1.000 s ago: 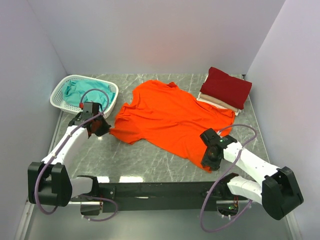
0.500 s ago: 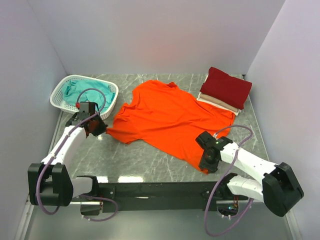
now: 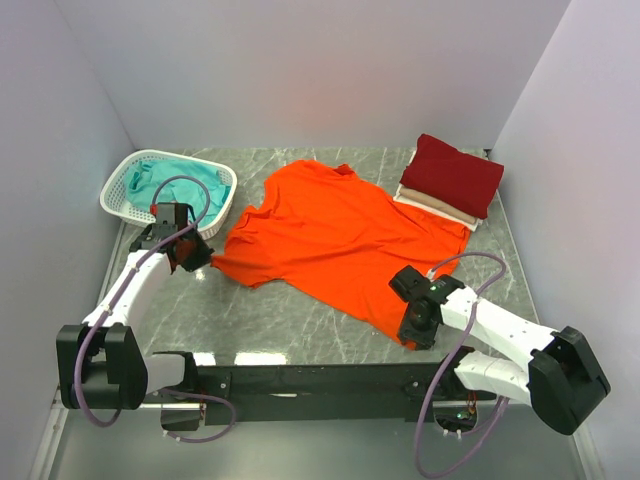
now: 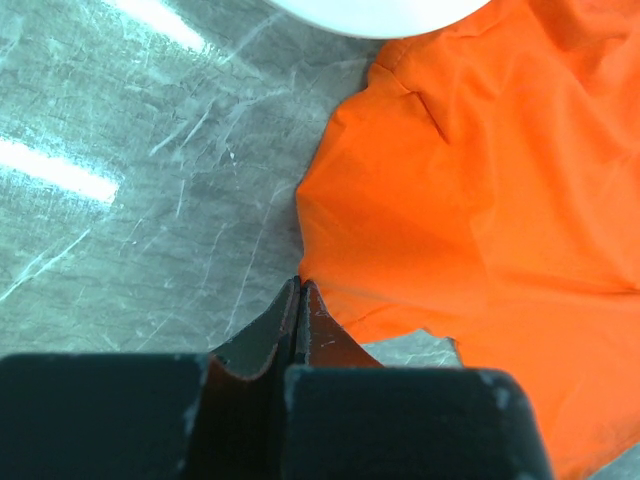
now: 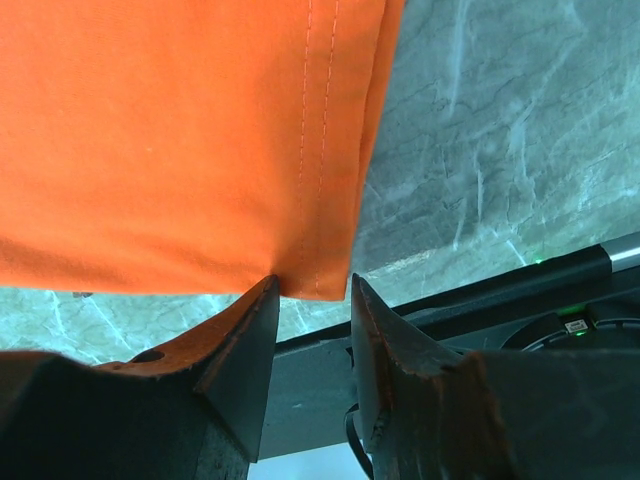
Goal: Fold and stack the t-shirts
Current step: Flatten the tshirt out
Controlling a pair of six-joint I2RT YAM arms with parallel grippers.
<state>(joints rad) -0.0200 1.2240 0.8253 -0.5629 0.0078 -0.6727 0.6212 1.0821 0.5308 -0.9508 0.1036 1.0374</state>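
Observation:
The bright orange t-shirt (image 3: 340,235) lies spread flat in the middle of the table. My left gripper (image 3: 196,254) is shut on the tip of its left sleeve (image 4: 330,270). My right gripper (image 3: 414,326) is at the shirt's near right hem corner (image 5: 330,250), jaws slightly apart with the hem edge at their tips. The dark red t-shirt (image 3: 452,175) lies folded on the folded cream-white one (image 3: 432,206) at the back right. The teal t-shirt (image 3: 165,185) lies crumpled in the basket.
A white plastic lattice basket (image 3: 118,184) stands at the back left, and its rim shows at the top of the left wrist view (image 4: 370,12). The black frame rail (image 3: 320,378) runs along the table's near edge, just below the right gripper.
My left gripper has pulled the sleeve a little to the left. My right gripper has moved a little nearer at the hem corner.

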